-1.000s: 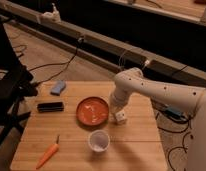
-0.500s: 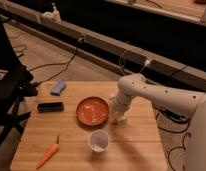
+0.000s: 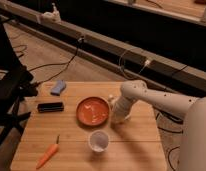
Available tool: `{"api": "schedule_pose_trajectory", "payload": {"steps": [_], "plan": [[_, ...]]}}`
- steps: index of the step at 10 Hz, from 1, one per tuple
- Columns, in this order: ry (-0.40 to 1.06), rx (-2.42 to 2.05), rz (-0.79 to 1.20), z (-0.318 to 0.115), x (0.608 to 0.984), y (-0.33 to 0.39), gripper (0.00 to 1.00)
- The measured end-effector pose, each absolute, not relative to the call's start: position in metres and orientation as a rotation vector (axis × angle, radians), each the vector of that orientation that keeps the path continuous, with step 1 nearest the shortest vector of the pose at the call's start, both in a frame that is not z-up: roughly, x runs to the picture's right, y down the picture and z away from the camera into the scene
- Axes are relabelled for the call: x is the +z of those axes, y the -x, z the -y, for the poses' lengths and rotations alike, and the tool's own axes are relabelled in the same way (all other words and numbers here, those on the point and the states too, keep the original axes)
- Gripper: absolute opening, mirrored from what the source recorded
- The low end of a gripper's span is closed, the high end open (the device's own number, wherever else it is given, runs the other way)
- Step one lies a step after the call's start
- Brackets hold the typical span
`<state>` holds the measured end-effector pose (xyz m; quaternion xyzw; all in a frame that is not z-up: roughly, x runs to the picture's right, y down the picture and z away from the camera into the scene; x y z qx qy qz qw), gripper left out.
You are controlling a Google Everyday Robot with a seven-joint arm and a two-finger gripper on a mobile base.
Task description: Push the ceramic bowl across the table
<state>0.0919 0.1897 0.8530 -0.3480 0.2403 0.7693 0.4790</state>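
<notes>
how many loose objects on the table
6: blue sponge back left, black bar in front of it, ceramic bowl centre, white cup near front, carrot front left, white block mostly hidden behind the gripper. The gripper is at the bowl's right rim.

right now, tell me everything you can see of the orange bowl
The bowl is wide, shallow and round, orange-red with a glossy, ceramic-looking glaze and pale smudges inside. It sits upright near the middle of the wooden table. The gripper is beside its right rim; whether they touch cannot be told. A white cup stands apart, nearer the camera.
</notes>
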Motion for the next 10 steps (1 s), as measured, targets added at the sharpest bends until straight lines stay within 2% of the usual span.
{"api": "schedule_pose_trajectory", "payload": {"steps": [3,10], "plan": [[0.856,1.855,-0.544,-0.18,0.87,-0.078,0.0],[0.977,1.677,-0.37,-0.147,0.89,0.029,0.0]]}}
